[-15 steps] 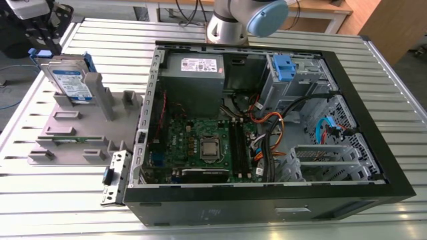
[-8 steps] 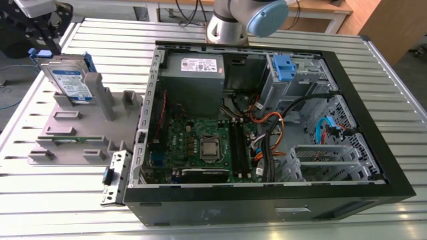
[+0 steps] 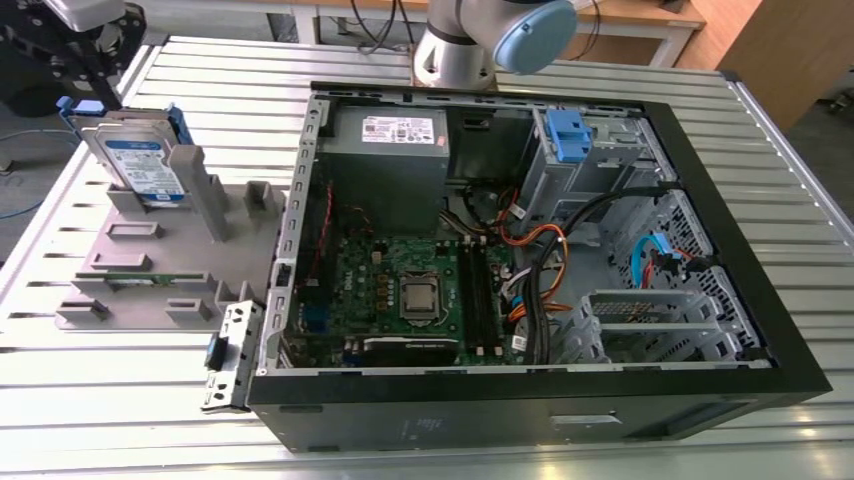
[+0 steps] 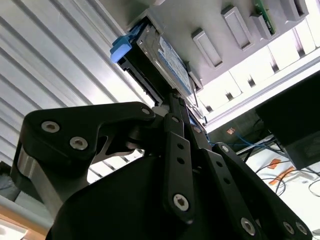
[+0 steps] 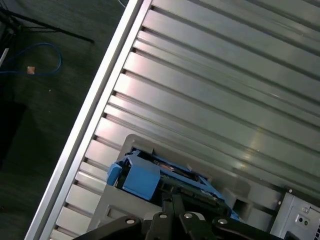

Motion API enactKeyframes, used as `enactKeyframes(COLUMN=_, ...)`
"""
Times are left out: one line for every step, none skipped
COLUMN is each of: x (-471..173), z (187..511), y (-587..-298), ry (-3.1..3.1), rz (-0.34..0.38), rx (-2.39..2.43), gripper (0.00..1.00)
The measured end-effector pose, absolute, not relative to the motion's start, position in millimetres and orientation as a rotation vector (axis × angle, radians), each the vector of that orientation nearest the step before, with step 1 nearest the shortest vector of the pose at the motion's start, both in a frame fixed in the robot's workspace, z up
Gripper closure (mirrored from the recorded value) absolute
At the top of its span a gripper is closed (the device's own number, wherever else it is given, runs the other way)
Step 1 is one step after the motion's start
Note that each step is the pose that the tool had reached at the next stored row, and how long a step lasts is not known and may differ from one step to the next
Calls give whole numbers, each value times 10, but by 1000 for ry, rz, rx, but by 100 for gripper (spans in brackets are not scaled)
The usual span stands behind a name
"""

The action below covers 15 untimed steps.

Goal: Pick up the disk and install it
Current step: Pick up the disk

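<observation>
The disk (image 3: 140, 165) stands upright on edge in a slot of a grey fixture (image 3: 147, 300), on the exterior view's left and well apart from the drive bays of the open case (image 3: 534, 400). Its white-and-blue label faces the camera, and its blue frame (image 3: 171, 125) shows along its edges. In both wrist views the disk (image 4: 167, 57) (image 5: 172, 172) sits just past the gripper's tips, with a blue tab of the frame (image 4: 120, 47) (image 5: 141, 181) sticking out at one end. The gripper (image 3: 107, 95) hangs right over the disk's upper edge. Its fingers (image 4: 176, 125) are drawn together into a narrow point (image 5: 172, 197). Whether the tips touch the edge cannot be told. The fixture lies on a slatted metal table (image 3: 200, 60) and also holds a small green board (image 3: 134, 278) nearer the camera. Just beside the fixture, toward the exterior view's right, the case lies on its side with its cover off. Inside it are a grey power supply (image 3: 387, 150) at the far end, a green motherboard (image 3: 387, 270) below it, a bundle of cables (image 3: 534, 250) in the middle, and a blue latch (image 3: 567, 130) on the bay at the far right corner. The arm (image 3: 487, 40) rises behind the case.
</observation>
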<state>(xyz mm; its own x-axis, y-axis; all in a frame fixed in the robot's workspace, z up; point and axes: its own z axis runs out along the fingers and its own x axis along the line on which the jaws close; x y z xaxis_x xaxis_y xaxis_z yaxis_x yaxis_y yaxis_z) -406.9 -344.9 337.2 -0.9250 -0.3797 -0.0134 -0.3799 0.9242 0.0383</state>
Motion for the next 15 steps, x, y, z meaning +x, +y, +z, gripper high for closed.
enactKeyframes(x=-4069, z=3372, y=-3449, ry=3071, rz=63, rx=-632, gripper=89)
enactKeyframes(x=-4069, z=3372, y=-3449, ry=3066, rz=63, rx=-658, gripper=89)
enactKeyframes(x=-4069, z=3372, y=-3449, ry=3061, rz=63, rx=-684, gripper=89)
enactKeyframes(x=-4069, z=3372, y=-3449, ry=3055, rz=63, rx=-710, gripper=89)
enactKeyframes(x=-4069, z=3372, y=-3449, ry=3049, rz=63, rx=-735, gripper=89)
enactKeyframes(x=-4069, z=3372, y=-3449, ry=3043, rz=63, rx=-764, gripper=89)
enactKeyframes(x=-4069, z=3371, y=-3449, ry=3037, rz=63, rx=-789, gripper=89)
enactKeyframes(x=-4069, z=3371, y=-3449, ry=3030, rz=63, rx=-815, gripper=89)
enactKeyframes(x=-4069, z=3371, y=-3449, ry=3024, rz=64, rx=-840, gripper=89)
enactKeyframes(x=-4069, z=3371, y=-3449, ry=3017, rz=64, rx=-866, gripper=89)
enactKeyframes(x=-4069, z=3371, y=-3449, ry=3009, rz=64, rx=-892, gripper=89)
enactKeyframes(x=-4069, z=3370, y=-3449, ry=3002, rz=64, rx=-918, gripper=89)
enactKeyframes(x=-4069, z=3370, y=-3449, ry=2994, rz=64, rx=-944, gripper=89)
enactKeyframes(x=-4069, z=3370, y=-3449, ry=2986, rz=64, rx=-970, gripper=89)
enactKeyframes(x=-4069, z=3370, y=-3449, ry=2978, rz=64, rx=-996, gripper=89)
